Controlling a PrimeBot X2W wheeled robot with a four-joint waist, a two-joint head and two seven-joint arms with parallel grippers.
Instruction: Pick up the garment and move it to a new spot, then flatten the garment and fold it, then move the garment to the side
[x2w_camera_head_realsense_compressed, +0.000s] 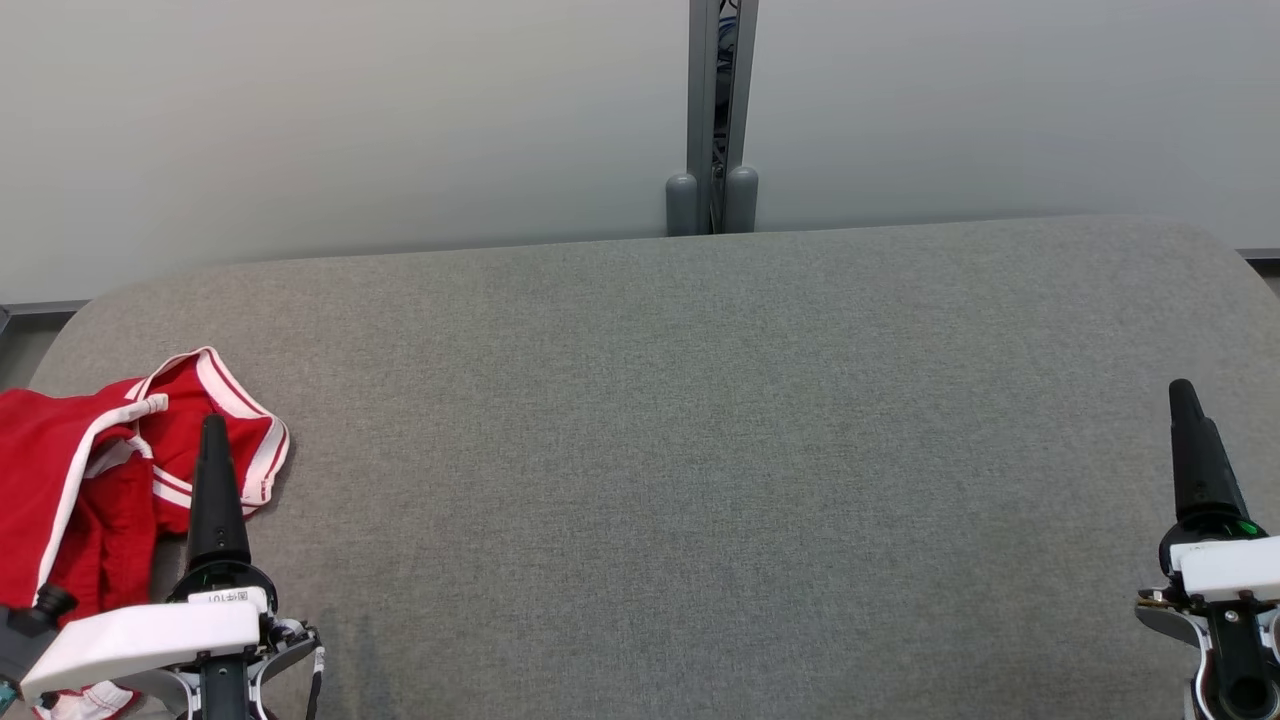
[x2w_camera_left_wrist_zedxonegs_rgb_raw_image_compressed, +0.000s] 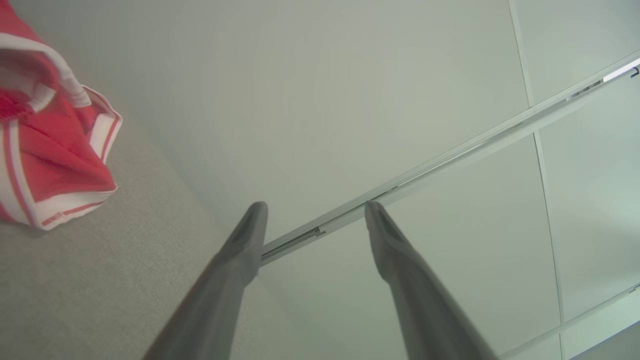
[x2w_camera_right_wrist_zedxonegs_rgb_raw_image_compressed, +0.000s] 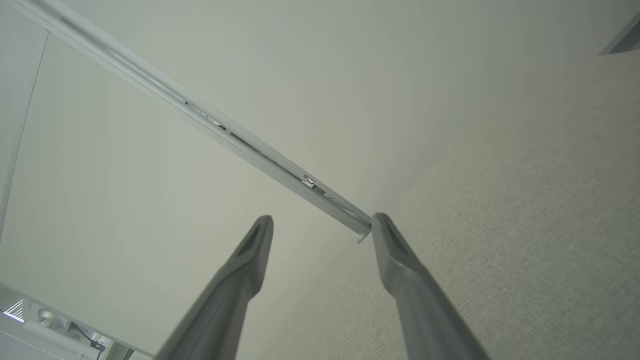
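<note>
The red clothing (x2w_camera_head_realsense_compressed: 70, 470) lies in a crumpled heap at the far left side of the grey table (x2w_camera_head_realsense_compressed: 700, 450); it has white stripes along its edges; part of it runs off the left side of the head view. The left gripper (x2w_camera_left_wrist_zedxonegs_rgb_raw_image_compressed: 315, 207) is just beside the heap; in the head view one dark finger (x2w_camera_head_realsense_compressed: 213, 480) stands in front of the red cloth; in the left wrist view the heap sits up in the left corner, apart from both fingers, so the gripper does not touch it. The left gripper's jaws are wide open and hold nothing; between them you see just the wall.

The right gripper (x2w_camera_right_wrist_zedxonegs_rgb_raw_image_compressed: 320, 220) is at the right side of the table, well apart from the clothing; its jaws are wide open too, and they hold nothing.

Behind the table is a pale wall (x2w_camera_head_realsense_compressed: 350, 120); a thin grey post (x2w_camera_head_realsense_compressed: 705, 120) runs up it near the middle; two small round grey caps sit at the bottom of the post, right at the back edge of the table.
</note>
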